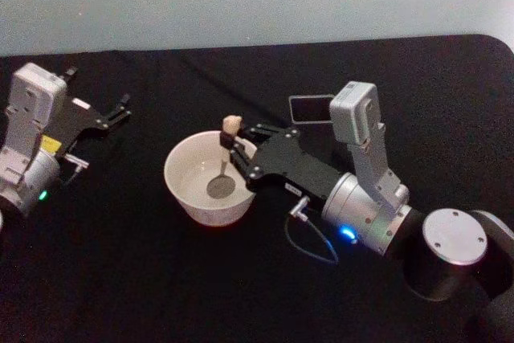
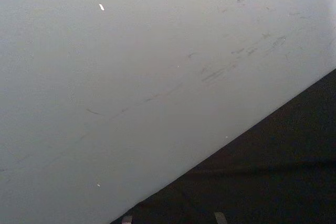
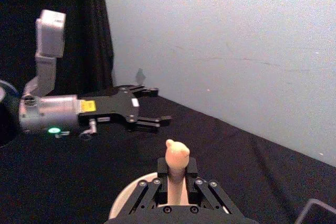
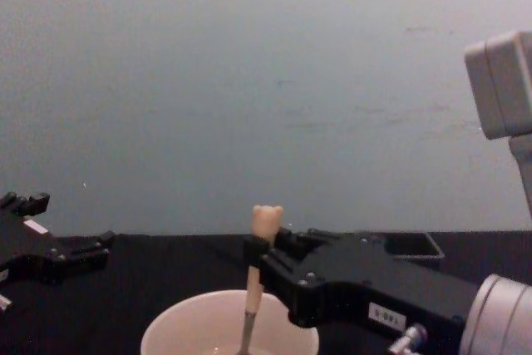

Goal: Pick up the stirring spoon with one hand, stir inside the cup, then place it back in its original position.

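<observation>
The cream cup (image 1: 173,168) stands mid-table. In it the stirring spoon (image 1: 226,162) stands nearly upright, its grey bowl low inside the cup and its bear head (image 4: 267,219) above the rim. My right gripper (image 1: 230,149) reaches in from the right and is shut on the spoon's handle just below the bear head (image 3: 177,152). The dark grey square holder (image 1: 309,108) stands behind the right arm, its mouth holding nothing. My left gripper (image 1: 120,110) rests open at the far left, well apart from the cup.
Black cloth covers the table (image 1: 144,279), with a pale wall (image 4: 249,81) close behind. A thin cable (image 1: 309,240) loops off the right wrist near the cup. The left arm's body (image 1: 32,142) lies along the left edge.
</observation>
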Robot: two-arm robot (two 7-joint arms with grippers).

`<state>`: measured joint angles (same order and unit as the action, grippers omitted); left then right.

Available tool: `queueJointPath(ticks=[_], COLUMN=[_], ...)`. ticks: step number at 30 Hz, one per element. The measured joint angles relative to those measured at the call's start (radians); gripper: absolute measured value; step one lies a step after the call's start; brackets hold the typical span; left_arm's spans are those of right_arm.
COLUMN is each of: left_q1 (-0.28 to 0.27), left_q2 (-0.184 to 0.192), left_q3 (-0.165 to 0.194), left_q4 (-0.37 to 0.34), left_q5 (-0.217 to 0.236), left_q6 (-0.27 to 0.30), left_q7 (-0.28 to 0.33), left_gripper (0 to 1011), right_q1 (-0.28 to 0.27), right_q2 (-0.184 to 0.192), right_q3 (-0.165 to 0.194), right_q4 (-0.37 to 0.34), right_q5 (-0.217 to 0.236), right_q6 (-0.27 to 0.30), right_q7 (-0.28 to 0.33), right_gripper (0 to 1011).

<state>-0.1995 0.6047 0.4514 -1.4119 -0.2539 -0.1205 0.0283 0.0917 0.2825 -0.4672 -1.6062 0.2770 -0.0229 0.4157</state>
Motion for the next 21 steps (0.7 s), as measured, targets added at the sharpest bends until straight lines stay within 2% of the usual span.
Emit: queueJointPath(ticks=[8,15,21], left_q1=[0.000,0.000,0.000], left_q2=[0.000,0.000,0.000], left_q3=[0.000,0.000,0.000], left_q4=[0.000,0.000,0.000], left_q5=[0.000,0.000,0.000], left_q6=[0.000,0.000,0.000], left_q7=[0.000,0.000,0.000], left_gripper=[1001,1001,1001], right_q1=[0.002,0.035,0.062], right_q2=[-0.004,-0.037,-0.066], right_q3=[-0.028,-0.047,-0.047], right_q4=[-0.004,0.034,0.067], right_q5=[0.000,-0.021,-0.032], right_q6=[0.002,-0.003,-0.009], right_q7=[0.002,-0.016,-0.034], right_gripper=[194,195,195])
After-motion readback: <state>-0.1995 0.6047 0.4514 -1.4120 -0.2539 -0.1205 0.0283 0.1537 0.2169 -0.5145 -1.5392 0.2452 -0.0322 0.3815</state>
